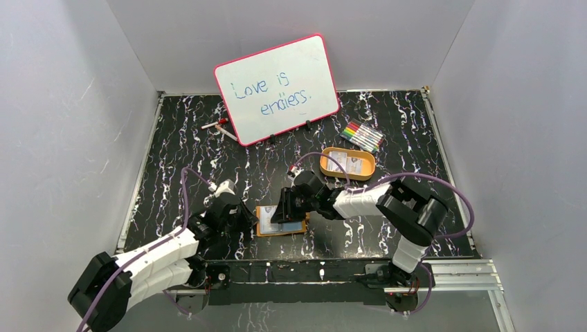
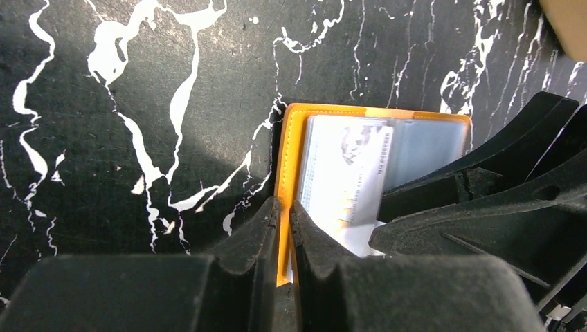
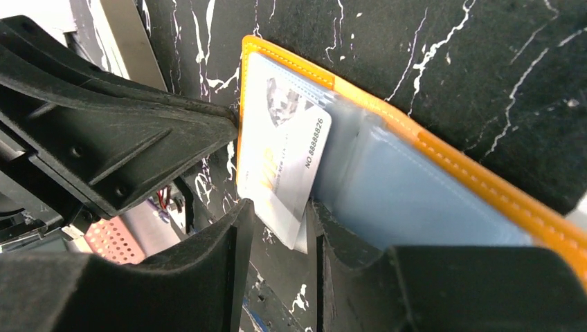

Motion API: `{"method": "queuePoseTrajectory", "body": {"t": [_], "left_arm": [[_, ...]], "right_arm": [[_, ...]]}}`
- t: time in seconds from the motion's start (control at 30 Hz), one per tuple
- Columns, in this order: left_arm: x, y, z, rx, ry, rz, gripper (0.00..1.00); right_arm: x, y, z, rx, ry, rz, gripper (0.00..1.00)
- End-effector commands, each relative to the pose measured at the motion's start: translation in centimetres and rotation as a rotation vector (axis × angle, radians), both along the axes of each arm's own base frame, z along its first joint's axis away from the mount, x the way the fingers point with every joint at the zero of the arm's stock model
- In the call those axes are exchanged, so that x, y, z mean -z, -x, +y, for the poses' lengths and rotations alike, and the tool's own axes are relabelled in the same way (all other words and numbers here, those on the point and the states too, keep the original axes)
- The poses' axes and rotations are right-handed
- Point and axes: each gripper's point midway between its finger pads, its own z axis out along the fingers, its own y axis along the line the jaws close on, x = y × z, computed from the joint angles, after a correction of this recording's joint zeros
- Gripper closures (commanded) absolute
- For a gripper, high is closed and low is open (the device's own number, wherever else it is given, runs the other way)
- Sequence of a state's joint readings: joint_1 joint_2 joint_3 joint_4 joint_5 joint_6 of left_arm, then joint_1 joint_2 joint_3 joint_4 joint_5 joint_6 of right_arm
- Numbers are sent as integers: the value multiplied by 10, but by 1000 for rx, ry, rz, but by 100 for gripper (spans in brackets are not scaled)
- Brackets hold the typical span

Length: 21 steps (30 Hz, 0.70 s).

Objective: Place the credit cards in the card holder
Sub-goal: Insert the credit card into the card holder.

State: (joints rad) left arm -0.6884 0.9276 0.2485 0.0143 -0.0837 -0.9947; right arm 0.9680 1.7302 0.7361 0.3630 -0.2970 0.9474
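Overhead camera looks down over the whole bench; both wrist cameras sit close, sharing the open card holder.

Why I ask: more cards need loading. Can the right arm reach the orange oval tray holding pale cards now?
Probably yes. The right gripper stands open over the white card in the orange leather-like card holder, and nothing stands between it and the orange oval tray.

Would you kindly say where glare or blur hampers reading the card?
Left wrist: glare washes out the pale whitish rectangular card partly in the orange-tan leather-like card holder; right wrist: its number reads sharply; top external: card too small to read.
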Motion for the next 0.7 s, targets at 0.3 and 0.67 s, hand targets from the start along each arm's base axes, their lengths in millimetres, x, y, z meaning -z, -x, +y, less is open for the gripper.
{"method": "queuePoseTrajectory", "body": {"t": [0.3,0.67], "left_arm": [[-31,-10,10,-32,-35,-80,91],[-70,-11,-50,182,192,-120,87]], "right_arm": [[-52,-26,-30,91,141,-214,54],[-47,-11,-67,88,110,-240,60]]}}
